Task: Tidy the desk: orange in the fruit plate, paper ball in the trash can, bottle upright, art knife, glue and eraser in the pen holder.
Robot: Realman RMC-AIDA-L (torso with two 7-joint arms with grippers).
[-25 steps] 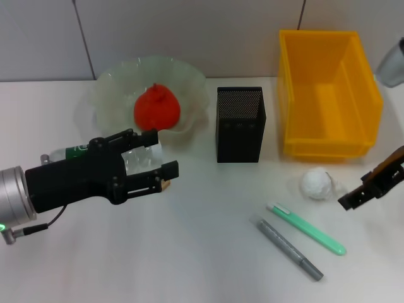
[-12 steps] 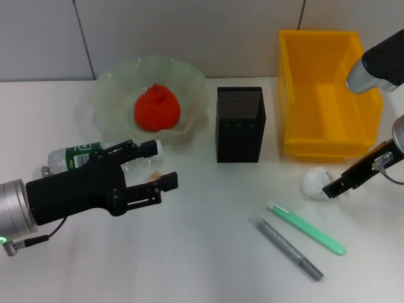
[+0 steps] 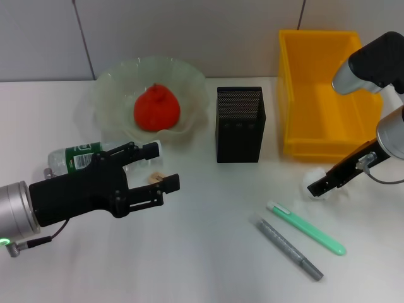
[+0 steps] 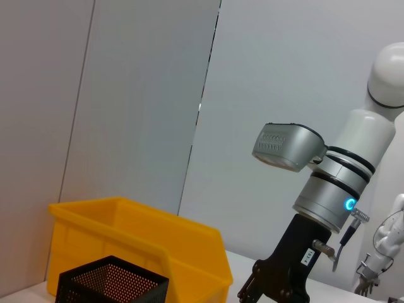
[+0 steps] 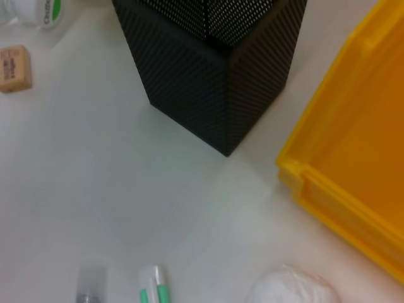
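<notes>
The orange [image 3: 156, 108] lies in the pale-green fruit plate [image 3: 113, 79]. The bottle [image 3: 74, 158] lies on its side behind my left gripper [image 3: 165, 165], which is open and hovers over the tan eraser [image 3: 154, 178]. The black mesh pen holder [image 3: 240, 124] stands mid-table, with the yellow trash can [image 3: 328, 95] to its right. My right gripper [image 3: 317, 186] sits right at the paper ball [image 3: 310, 177] and covers most of it. The ball shows at the edge of the right wrist view [image 5: 293, 288]. A green art knife [image 3: 306, 227] and a grey glue pen [image 3: 287, 247] lie in front.
The right wrist view shows the pen holder [image 5: 214, 69], the trash can wall [image 5: 353, 158], the eraser [image 5: 14, 68] and the bottle cap [image 5: 35, 9]. The left wrist view shows the trash can [image 4: 139, 233], the pen holder [image 4: 110, 281] and the right arm [image 4: 315, 208].
My right gripper has moved left and down onto the paper ball, now hiding most of it. My left gripper has drawn back a little, uncovering more of the bottle.
</notes>
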